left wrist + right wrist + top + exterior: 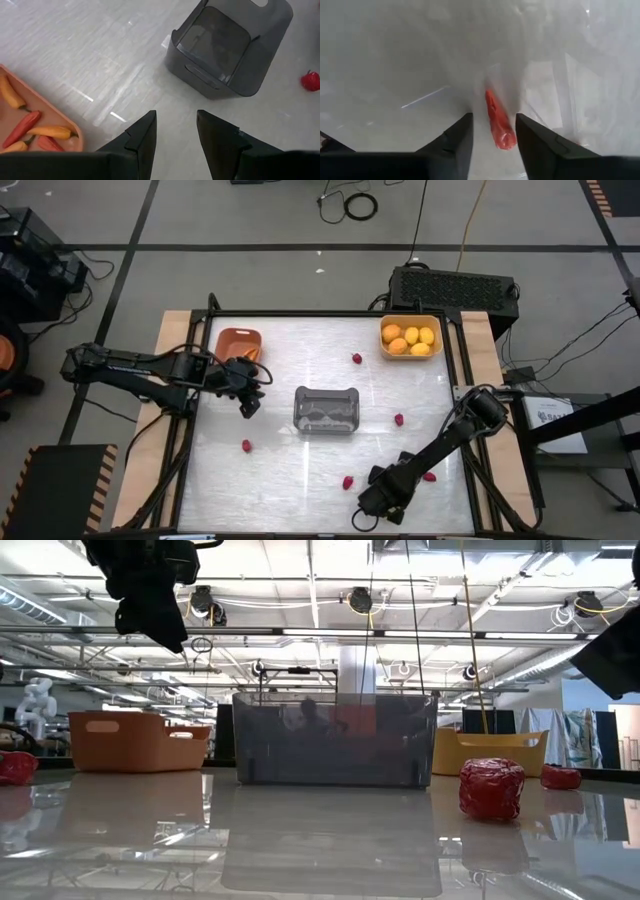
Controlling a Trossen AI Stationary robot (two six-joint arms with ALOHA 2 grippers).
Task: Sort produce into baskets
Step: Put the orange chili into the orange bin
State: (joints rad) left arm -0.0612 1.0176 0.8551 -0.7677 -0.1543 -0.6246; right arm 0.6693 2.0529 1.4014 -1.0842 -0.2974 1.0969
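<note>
Right gripper (pixel 492 137) low over front edge of table (pixel 300 470), fingers parted around a slim red-orange stick (pixel 498 122); contact not clear, so grip cannot be called. Stick seen only in right wrist view; high view hides it under the arm. Right arm stretched diagonally from right table edge toward front centre.
Left gripper (pixel 175 137) between terracotta basket (pixel 238 340) and grey basket (pixel 326 409), fingers apart, nothing between. Left arm reaching in from left side, roughly level.
Yellow basket (pixel 410 352) at far right corner, yellow-orange fruits (pixel 411 336) inside.
Left wrist view shows red and orange chili peppers in terracotta basket.
Red berries (pixel 356 358) scattered loose on table.
</note>
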